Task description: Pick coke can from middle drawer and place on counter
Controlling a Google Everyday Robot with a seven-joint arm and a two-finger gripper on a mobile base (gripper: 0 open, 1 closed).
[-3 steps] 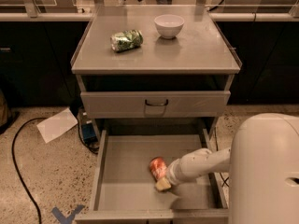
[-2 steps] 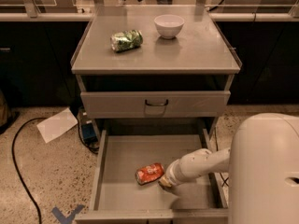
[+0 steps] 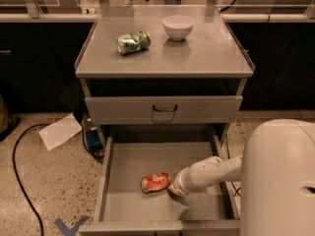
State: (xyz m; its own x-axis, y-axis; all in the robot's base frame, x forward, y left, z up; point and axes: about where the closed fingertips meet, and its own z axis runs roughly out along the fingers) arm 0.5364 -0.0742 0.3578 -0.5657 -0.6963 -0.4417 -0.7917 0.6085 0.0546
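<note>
The coke can lies on its side on the floor of the open middle drawer, a little left of centre. My gripper is low in the drawer just right of the can, at the end of my white arm reaching in from the right. The counter is the flat grey top of the cabinet above.
A green-and-white can lies on its side on the counter, with a white bowl to its right. The closed upper drawer front has a dark loop handle. On the floor to the left lie a white sheet and a black cable.
The coke can has swung on its side from pointing front-to-back to pointing left-to-right and has slid left across the drawer floor. My gripper has stayed low beside it.
</note>
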